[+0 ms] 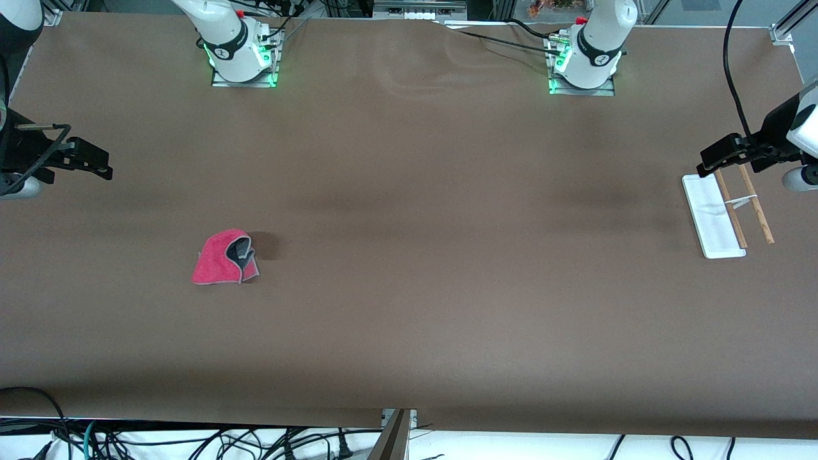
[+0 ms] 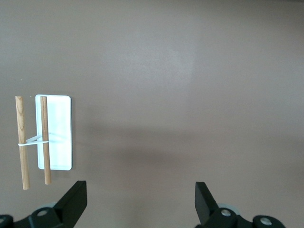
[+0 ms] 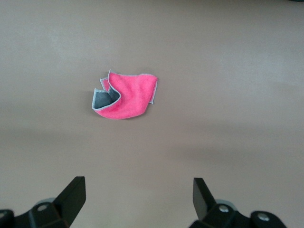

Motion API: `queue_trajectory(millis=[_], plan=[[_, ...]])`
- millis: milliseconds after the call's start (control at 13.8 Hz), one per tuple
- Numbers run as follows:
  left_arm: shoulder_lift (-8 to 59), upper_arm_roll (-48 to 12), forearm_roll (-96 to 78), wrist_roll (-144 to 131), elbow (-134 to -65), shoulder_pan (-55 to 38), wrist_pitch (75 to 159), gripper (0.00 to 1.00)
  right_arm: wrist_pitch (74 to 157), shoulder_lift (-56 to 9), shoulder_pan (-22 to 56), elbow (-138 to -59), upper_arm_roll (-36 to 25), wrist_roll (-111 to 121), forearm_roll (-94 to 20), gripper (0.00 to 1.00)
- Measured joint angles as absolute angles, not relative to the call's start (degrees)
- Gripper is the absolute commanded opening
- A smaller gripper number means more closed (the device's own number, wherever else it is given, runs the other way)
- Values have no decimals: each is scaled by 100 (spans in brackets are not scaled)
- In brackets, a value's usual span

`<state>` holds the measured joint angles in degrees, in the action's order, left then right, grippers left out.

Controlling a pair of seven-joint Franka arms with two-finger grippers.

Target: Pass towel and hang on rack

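A: What do the wrist views add?
B: Both grippers' fingers spread wide, holding nothing. The left gripper [image 2: 137, 202] hangs over the rack [image 1: 726, 215] at the left arm's end of the table [image 1: 409, 191]; the right gripper [image 3: 137, 202] waits at the right arm's end.
A: Anything cut off?
B: Both arms, at the front view's edges.
A: The towel [image 1: 225, 258]?
B: Crumpled on the table, pink face up, well apart from the right gripper, nearer the front camera.

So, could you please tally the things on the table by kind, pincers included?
Towels: 1, the towel
Racks: 1, the rack
Pincers: 2, the left pincer and the right pincer, both open
Total: 4
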<state>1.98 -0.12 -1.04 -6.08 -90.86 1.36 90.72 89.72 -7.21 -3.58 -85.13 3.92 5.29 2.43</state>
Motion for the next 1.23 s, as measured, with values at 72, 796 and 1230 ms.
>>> queue_trajectory(millis=[72, 796, 1230], plan=[[214, -7, -104, -510, -9086, 142, 9072, 100, 8973, -723, -358, -8513, 392, 530, 243, 100], [218, -24, -104, -273, -9087, 180, 9009, 100, 9119, -724, -359, -8508, 389, 527, 243, 100], [134, -33, -104, -267, -9163, 180, 8973, 100, 9129, -724, -359, -8508, 389, 525, 243, 100]])
